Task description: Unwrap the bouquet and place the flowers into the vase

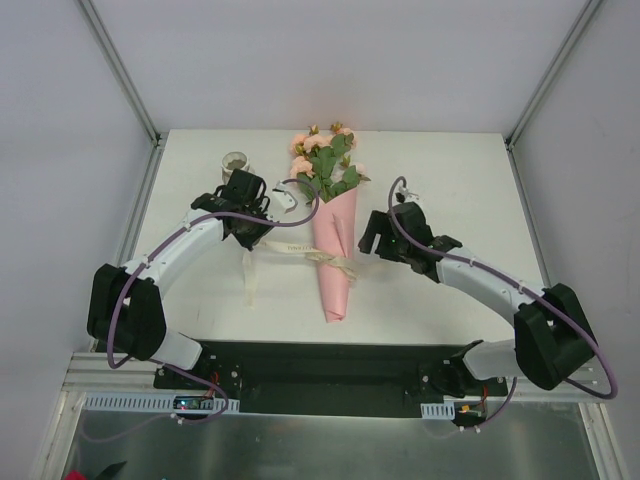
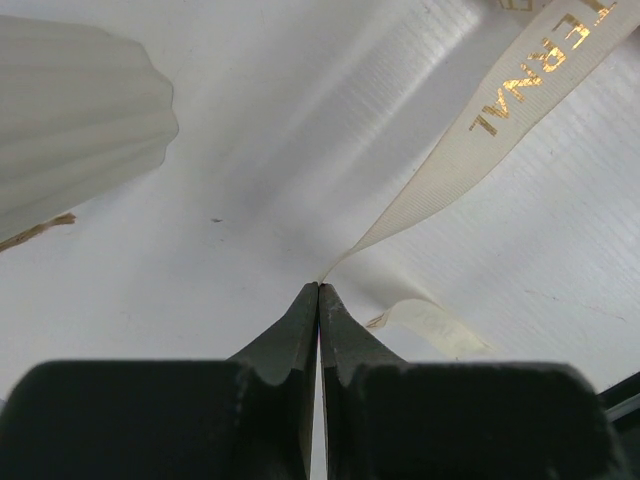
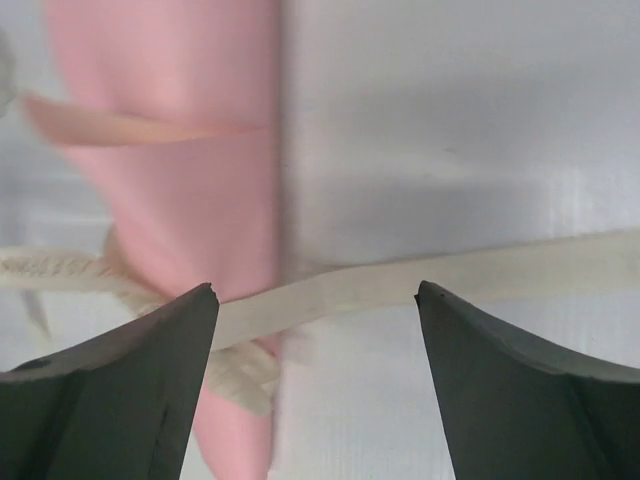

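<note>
Vase (image 1: 233, 160) far left on surface (image 1: 450, 170), no flowers in it. Left tool (image 2: 318, 292) fully closed, ribbon (image 2: 470, 150) end looks pinched at its tips. Bouquet (image 1: 333, 250) lies mid-surface, pink paper and tie on. Right tool (image 3: 315, 292) spread wide over a ribbon strand, holding nothing. Early stage: untying, unwrapping and loading the vase are all left.

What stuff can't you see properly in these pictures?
- Peach-pink flowers: top view, stems hidden inside the pink paper cone.
- Gold lettering on the cream ribbon: left wrist view, cut off by the top edge.
- White ribbed ceramic vase: left wrist view, cut off by the left edge.
- Ribbon knot: right wrist view, blurred.
</note>
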Motion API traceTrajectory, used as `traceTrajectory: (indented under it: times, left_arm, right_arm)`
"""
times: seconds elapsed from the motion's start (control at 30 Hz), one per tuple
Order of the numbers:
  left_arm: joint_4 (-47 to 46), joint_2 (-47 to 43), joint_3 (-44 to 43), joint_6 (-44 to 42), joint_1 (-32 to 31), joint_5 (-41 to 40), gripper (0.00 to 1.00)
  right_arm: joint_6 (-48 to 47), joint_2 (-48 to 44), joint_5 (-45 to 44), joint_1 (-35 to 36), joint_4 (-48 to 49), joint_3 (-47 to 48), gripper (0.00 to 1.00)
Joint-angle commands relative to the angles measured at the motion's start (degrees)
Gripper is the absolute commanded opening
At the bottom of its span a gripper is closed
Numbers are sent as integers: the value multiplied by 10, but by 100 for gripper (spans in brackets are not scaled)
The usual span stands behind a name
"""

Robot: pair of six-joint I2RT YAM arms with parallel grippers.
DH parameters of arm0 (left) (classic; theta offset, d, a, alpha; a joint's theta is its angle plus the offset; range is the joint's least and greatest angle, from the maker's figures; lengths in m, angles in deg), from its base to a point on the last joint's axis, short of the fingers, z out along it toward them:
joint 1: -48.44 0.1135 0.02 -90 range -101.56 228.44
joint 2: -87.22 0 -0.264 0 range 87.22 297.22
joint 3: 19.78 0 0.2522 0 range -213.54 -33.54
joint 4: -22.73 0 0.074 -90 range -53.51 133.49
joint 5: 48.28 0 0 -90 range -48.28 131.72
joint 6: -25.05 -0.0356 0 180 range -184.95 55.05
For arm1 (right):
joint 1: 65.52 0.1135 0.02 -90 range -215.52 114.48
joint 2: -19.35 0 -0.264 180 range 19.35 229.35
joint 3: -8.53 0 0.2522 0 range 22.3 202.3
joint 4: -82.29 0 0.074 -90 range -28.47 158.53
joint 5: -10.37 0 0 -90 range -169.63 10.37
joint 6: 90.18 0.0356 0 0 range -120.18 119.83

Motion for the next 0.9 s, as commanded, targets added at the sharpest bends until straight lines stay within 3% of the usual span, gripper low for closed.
traceTrajectory:
  times: [0.0,0.23,0.33,0.87]
  left_arm:
    - [19,0,-16,9,-3,6,0]
    - [19,5,-17,14,-3,1,0]
    - [19,3,-18,15,-5,-1,0]
    - [19,-3,-6,9,-7,-9,0]
  right_arm:
    - [-152,-40,111,34,116,20,84]
    - [-189,5,158,89,97,77,68]
    - [-182,35,162,100,93,93,66]
    - [-184,93,100,138,40,108,50]
